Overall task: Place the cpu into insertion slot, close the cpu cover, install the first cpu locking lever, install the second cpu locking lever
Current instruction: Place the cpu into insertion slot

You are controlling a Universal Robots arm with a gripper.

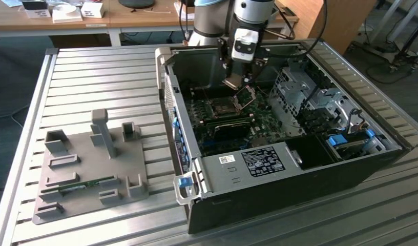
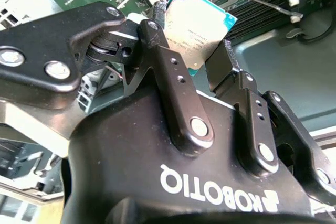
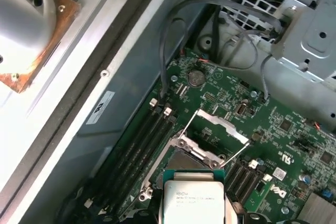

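My gripper (image 1: 234, 77) hangs inside the open black computer case, shut on the cpu (image 2: 197, 27), a flat square chip with a silver top and a teal rim. Both black fingers (image 2: 167, 59) press its opposite edges. In the first wrist view the cpu (image 3: 193, 200) hovers just over the insertion slot (image 3: 181, 160), a square socket on the green motherboard that the chip partly hides. The cpu cover (image 3: 222, 125) stands raised on its hinge beyond the slot, and two thin locking levers (image 3: 187, 126) stick up beside it. The cover (image 1: 248, 97) also shows tilted up in the exterior view.
Long black memory slots (image 3: 140, 145) flank the socket, and grey cables (image 3: 173, 30) loop above it. The case wall (image 1: 169, 97) and a metal drive cage (image 1: 311, 97) close in the sides. A grey fixture plate (image 1: 92, 169) lies on the slatted table at the exterior view's left.
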